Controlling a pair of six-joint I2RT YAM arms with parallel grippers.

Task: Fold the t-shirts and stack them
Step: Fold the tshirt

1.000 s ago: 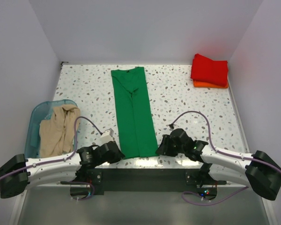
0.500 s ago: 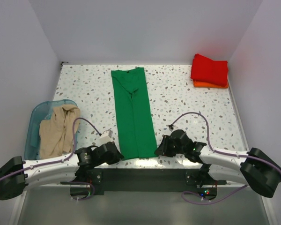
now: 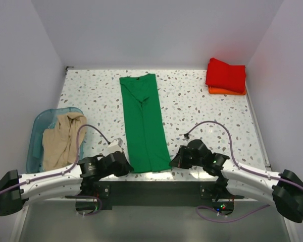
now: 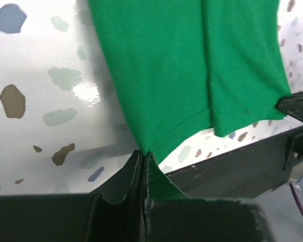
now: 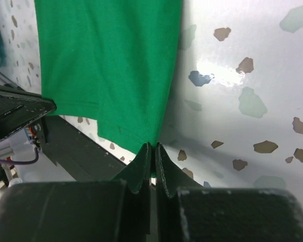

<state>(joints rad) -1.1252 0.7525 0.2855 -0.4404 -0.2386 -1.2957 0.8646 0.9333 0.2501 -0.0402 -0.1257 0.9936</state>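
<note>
A bright green t-shirt (image 3: 144, 121) lies as a long narrow strip down the middle of the table, its collar at the far end. My left gripper (image 3: 127, 169) is shut on its near left corner (image 4: 144, 146). My right gripper (image 3: 172, 164) is shut on its near right corner (image 5: 154, 138). A folded red t-shirt (image 3: 226, 74) sits on a folded orange t-shirt (image 3: 227, 91) at the far right. A beige t-shirt (image 3: 63, 138) lies crumpled in the teal bin (image 3: 38, 131) on the left.
The table's near edge and the black base rail (image 3: 156, 189) lie just under both grippers. White walls close in the table on the left, right and far side.
Both grippers have closed on the green shirt's near corners. The right arm has shifted slightly to the right.
</note>
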